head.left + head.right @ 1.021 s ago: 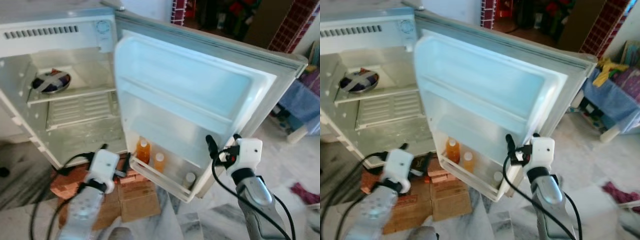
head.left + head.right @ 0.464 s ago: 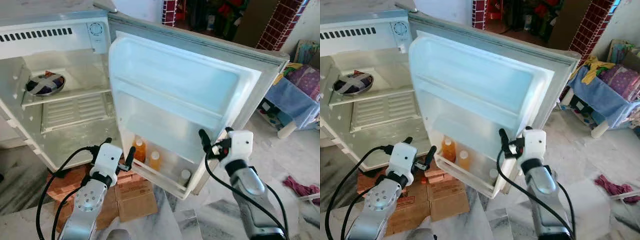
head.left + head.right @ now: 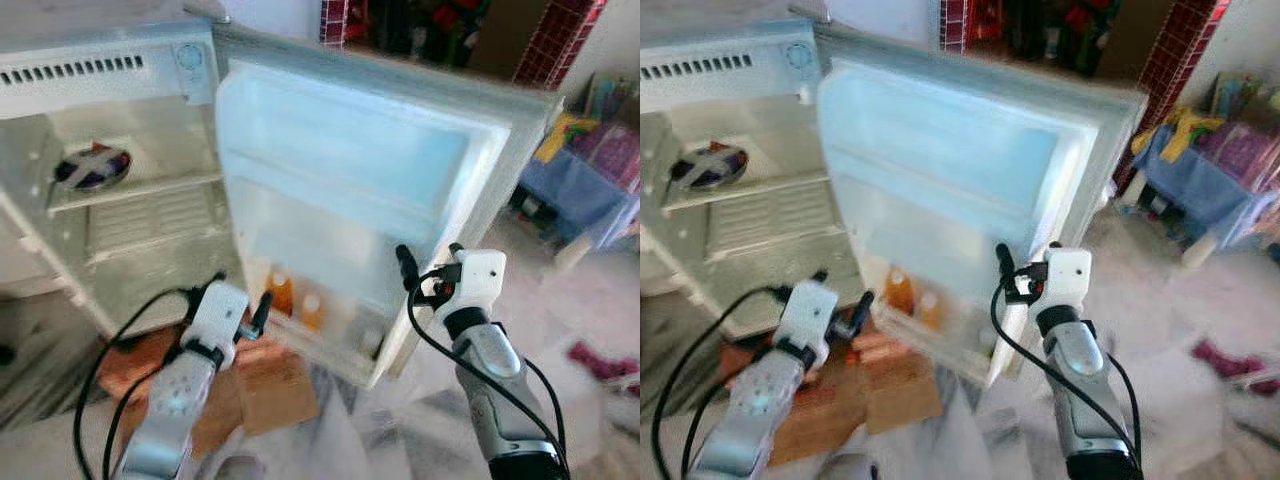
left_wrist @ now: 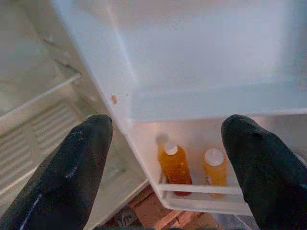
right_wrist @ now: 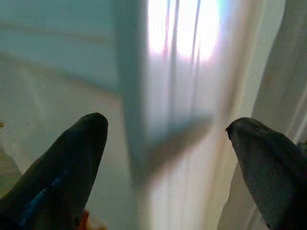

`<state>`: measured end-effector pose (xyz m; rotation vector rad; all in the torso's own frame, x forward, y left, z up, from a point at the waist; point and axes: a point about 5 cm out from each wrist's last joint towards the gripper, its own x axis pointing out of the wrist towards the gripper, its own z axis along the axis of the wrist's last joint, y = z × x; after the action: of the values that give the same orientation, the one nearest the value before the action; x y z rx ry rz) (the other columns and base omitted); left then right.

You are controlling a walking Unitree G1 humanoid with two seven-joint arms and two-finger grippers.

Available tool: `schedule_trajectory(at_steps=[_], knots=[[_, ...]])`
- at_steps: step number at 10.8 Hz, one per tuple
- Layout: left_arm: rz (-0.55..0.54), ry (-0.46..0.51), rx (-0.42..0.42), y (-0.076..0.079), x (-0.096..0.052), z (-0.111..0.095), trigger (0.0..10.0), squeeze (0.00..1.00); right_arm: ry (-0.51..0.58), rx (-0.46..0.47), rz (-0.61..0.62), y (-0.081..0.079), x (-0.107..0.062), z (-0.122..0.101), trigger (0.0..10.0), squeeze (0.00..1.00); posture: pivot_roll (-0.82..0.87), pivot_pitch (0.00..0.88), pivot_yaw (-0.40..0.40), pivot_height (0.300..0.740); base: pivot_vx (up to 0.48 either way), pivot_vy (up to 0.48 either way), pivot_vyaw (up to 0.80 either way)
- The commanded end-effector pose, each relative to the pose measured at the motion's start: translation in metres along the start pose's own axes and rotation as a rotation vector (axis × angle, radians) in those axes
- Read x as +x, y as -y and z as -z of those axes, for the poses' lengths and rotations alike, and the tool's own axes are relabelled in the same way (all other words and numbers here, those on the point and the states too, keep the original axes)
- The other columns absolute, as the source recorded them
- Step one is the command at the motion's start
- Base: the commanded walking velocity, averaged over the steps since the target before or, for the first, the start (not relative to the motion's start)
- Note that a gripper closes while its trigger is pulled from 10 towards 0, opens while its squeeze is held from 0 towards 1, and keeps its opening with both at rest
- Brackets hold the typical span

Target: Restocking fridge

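Observation:
The small white fridge point(image 3: 120, 60) stands open, and its door point(image 3: 350, 170) swings out toward me. Two orange bottles point(image 4: 175, 163) point(image 4: 215, 165) stand in the door's bottom shelf point(image 3: 320, 345), with a white-capped bottle point(image 3: 372, 345) further along it. My left gripper point(image 3: 240, 296) is open, low in front of that shelf and short of the bottles, with nothing in it. My right gripper point(image 3: 428, 258) is open with its fingers either side of the door's outer edge point(image 5: 144, 120). A patterned bowl point(image 3: 92, 167) sits on the fridge's upper shelf.
Flattened cardboard and bricks point(image 3: 270, 385) lie on the floor under the fridge. A blue-covered table point(image 3: 590, 175) with cloths stands at the right, and a red cloth point(image 3: 600, 358) lies on the marble floor. Black cables trail from both wrists.
The view has shifted and is now blurred. My left gripper has risen and come closer to the door's bottom shelf. My right gripper stays at the door's edge.

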<state>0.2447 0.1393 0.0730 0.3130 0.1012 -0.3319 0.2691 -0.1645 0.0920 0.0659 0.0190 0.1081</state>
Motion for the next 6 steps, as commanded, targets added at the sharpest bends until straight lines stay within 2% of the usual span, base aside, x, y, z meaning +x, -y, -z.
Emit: schedule_trajectory(at_steps=[1, 3, 4, 6], knots=[[0.026, -0.006, 0.024, 0.001, 0.000, 0.003, 10.0, 0.00, 0.001, 0.020, 0.030, 0.002, -0.002, 0.001, 10.0, 0.00, 0.07, 0.000, 0.017, 0.740, -0.300, 0.000, 0.00], [0.026, 0.018, 0.034, -0.005, 0.008, -0.001, 10.0, 0.00, 0.013, 0.041, 0.086, 0.006, -0.002, -0.001, 10.0, 0.00, 0.04, 0.000, 0.041, 0.740, 0.000, 0.000, 0.00], [0.041, 0.025, -0.012, -0.009, 0.011, 0.002, 10.0, 0.00, 0.025, 0.043, 0.130, 0.011, -0.001, -0.001, 10.0, 0.00, 0.02, 0.000, 0.066, 0.740, 0.000, 0.000, 0.00], [0.110, 0.029, 0.016, -0.004, 0.023, 0.002, 10.0, 0.00, 0.057, 0.025, 0.190, 0.021, -0.003, -0.004, 10.0, 0.00, -0.01, 0.000, 0.114, 0.740, 0.000, 0.000, 0.00]])
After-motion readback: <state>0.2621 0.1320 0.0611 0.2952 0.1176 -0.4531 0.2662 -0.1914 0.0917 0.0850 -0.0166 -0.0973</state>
